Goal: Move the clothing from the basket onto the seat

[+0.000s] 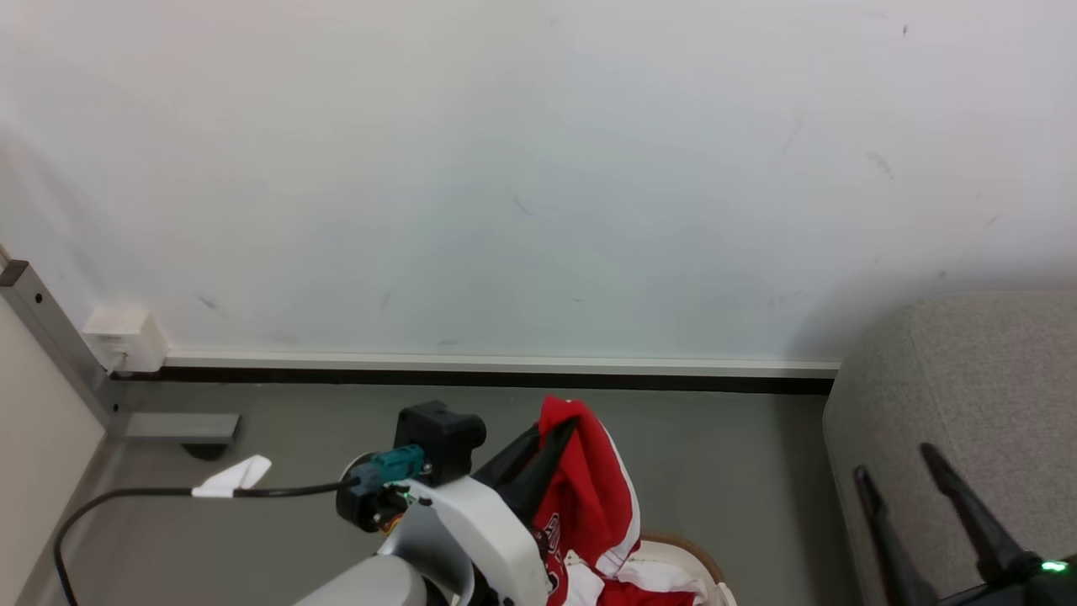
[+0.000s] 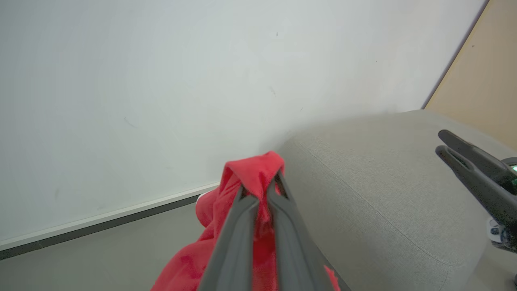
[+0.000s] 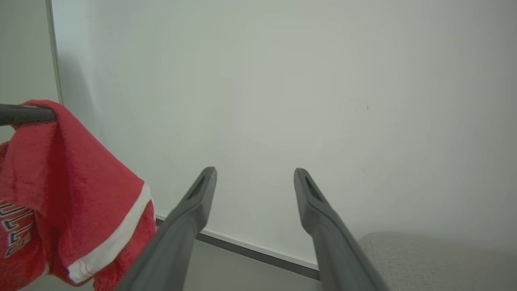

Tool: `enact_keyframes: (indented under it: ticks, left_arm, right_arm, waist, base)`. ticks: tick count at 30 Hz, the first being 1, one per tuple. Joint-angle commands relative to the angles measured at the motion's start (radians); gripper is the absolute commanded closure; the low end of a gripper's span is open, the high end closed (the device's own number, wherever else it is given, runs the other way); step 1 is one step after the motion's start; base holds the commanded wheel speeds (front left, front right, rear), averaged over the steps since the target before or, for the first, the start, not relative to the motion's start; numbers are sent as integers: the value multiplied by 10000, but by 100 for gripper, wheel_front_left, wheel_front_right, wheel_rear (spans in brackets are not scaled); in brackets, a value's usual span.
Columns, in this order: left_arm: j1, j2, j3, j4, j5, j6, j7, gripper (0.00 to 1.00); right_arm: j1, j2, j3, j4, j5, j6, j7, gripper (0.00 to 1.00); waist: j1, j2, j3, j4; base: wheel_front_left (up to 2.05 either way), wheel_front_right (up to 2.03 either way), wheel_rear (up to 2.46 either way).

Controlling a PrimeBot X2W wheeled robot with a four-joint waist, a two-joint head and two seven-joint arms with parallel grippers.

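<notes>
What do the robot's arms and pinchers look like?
The left gripper and the right gripper each have two long, dark grey fingers that narrow to the tips. The left forearm is smooth and white, with a black box, a teal plug and a black cable with a white tag. A green light glows by the right one.

Item: red clothing [image 3: 60, 173]. Dark, white-edged lettering [image 3: 14, 226] at the right wrist view's left edge, cut off; top line reads roughly "ULLS", the line beneath is illegible.

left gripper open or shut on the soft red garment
Shut on it: left gripper fingers pinch a fold of the soft red garment.
</notes>
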Motion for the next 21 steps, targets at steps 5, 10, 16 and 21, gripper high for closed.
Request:
enact_keyframes:
  ticks: [5,10,16,21]
  left_arm:
    - [-58,178,-36,-831,-27,183,345,100]
    - [-236,-55,-248,-1009,-146,-18,572,100]
    - [-510,-565,-630,-968,-198,-363,754,100]
    - [-652,-1065,-934,-883,-307,-686,798,100]
  right_arm:
    - [-466,-1003,1637,-239,579,-21,4,0]
    - [-1286,-1841,3282,-338,1170,-21,104,0]
    - [-2499,-2386,4907,-66,1662,-21,482,0]
    - [-3285,-2375,6027,507,1991,-21,792,0]
  waist:
    - [2,0,-6,84]
    - [2,0,4,41]
    - [2,0,39,-3]
    - [2,0,33,-14]
  base:
    - [0,0,0]
    - [0,0,0]
    - [0,0,0]
    - [0,0,0]
